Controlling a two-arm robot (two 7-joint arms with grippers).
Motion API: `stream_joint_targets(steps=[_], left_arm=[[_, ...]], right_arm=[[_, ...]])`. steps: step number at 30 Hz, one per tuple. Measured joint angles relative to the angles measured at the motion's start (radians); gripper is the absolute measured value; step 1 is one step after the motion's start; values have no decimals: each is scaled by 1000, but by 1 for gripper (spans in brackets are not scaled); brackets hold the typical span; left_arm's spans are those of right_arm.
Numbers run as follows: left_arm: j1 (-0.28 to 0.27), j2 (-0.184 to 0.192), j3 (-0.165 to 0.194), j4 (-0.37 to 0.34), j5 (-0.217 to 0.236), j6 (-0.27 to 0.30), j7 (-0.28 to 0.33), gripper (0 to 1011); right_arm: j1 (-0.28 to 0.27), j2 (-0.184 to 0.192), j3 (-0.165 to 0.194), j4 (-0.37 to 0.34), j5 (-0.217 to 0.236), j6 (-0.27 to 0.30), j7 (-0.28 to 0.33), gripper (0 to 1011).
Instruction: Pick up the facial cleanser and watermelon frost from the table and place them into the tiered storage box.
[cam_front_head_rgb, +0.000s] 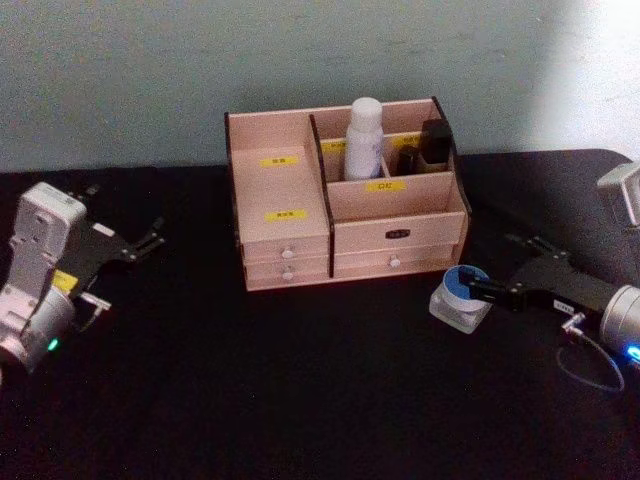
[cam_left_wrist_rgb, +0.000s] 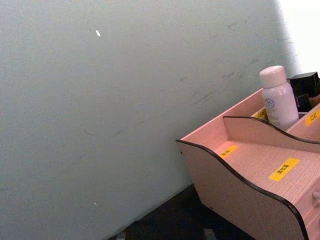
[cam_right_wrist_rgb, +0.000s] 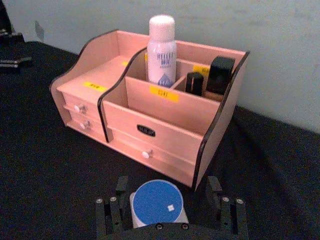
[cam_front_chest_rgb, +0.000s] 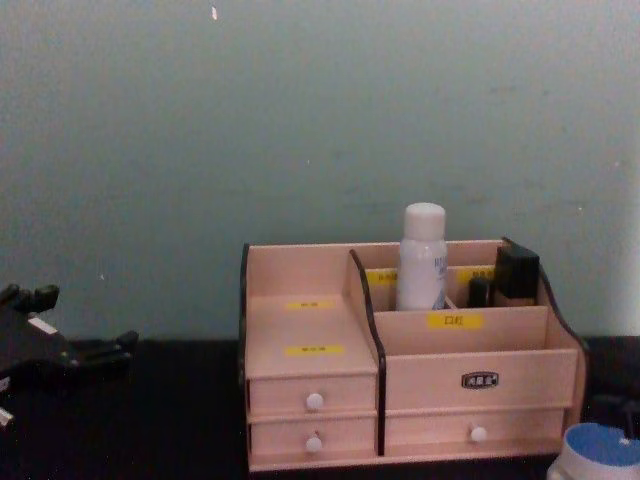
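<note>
Right gripper (cam_right_wrist_rgb: 166, 185): low over the worktop (cam_front_head_rgb: 300, 380), fingers spread astride the blue-lidded jar (cam_right_wrist_rgb: 159, 202), not pinching it.
Jar: on the worktop, just in front of the tiered storage box (cam_right_wrist_rgb: 165, 112), near its right corner.
White bottle (cam_right_wrist_rgb: 162, 50): upright in a rear compartment.
Left gripper (cam_front_head_rgb: 150, 235): parked far left, fingers apart.
Risk: an off-centre squeeze may skid the jar, and a low carry may clip the box's front wall.

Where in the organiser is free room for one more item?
Free in the tiered storage box: the stepped left shelves beside the curved divider, and the front-right compartment before the white bottle. Crowded: the back-right cells, with bottle and black containers.
</note>
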Motion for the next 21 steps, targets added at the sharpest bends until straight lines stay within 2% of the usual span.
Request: stream_joint_targets(steps=[9, 21], left_arm=[[0, 0, 0, 0, 0, 0, 0, 1001], [0, 0, 0, 0, 0, 0, 0, 1001]], right_arm=[[15, 8, -32, 23, 6, 26, -10, 1000], [30, 12, -63, 42, 2, 30, -13, 1000]])
